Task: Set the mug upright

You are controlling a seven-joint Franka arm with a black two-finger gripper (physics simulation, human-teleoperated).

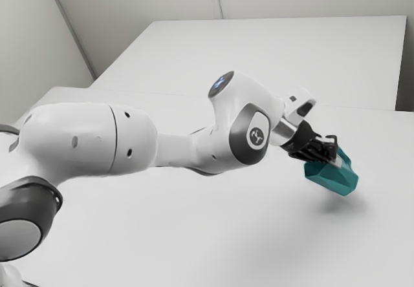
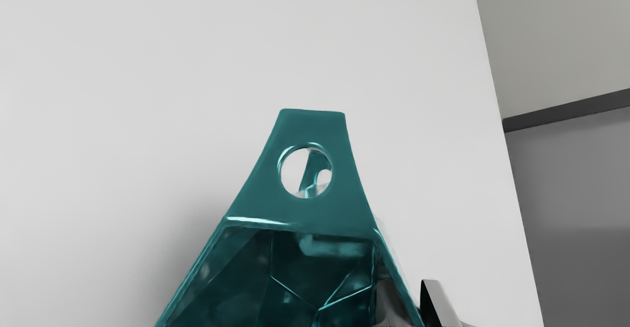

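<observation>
My gripper grasps tilted teal mug by its wall, one finger inside, one outside, over white table; hold likely meant for turning it upright.

Mug at the gripper, exterior view's right.
One finger inside mug, one outside; table beneath, mug apparently clear of it.
</observation>
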